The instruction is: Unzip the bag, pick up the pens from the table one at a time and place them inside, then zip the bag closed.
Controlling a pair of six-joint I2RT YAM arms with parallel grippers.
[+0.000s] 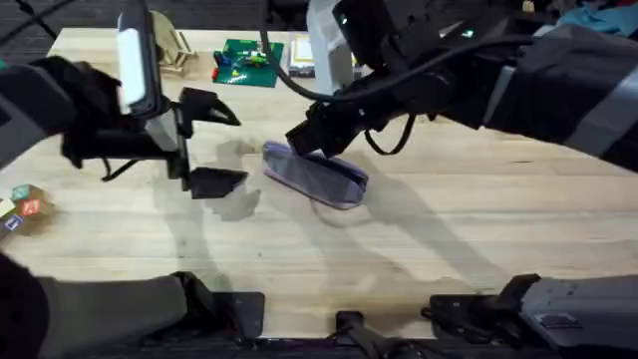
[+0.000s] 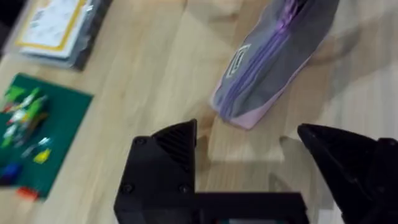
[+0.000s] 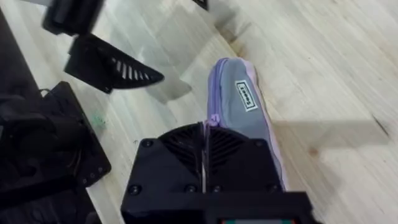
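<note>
1. Overall, one bag (image 1: 317,177) is counted: a lavender pouch lying on the table (image 1: 478,219) near centre, slanted, zipper running along its length.
2. Two grippers are seen. Left gripper (image 1: 212,142) is held beside the bag's upper-left end, apart from it; its fingers (image 1: 214,105) are spread wide w/ nothing between them.
3. Right gripper (image 1: 311,138) is set down over the bag's upper-left end. In the right wrist view its fingers (image 3: 180,149) are pressed together w/ only a thin seam between, right at the zipper line; whether the pull tab is pinched can't be told.
4. Other items, overhead: one green board (image 1: 249,62) w/ small coloured bits at the far edge, one clear box w/ yellow label (image 1: 300,57) just beside it, a few coloured cubes (image 1: 22,206) at the left edge.
5. Left wrist view: the bag's end (image 2: 249,93), purple zipper stripe and a small rectangular label are shown.
6. Right wrist view: the label (image 3: 247,96) is seen on the grey-lavender side panel, and the left gripper's ribbed finger (image 3: 115,65) is seen beyond the bag, off the fabric.
</note>
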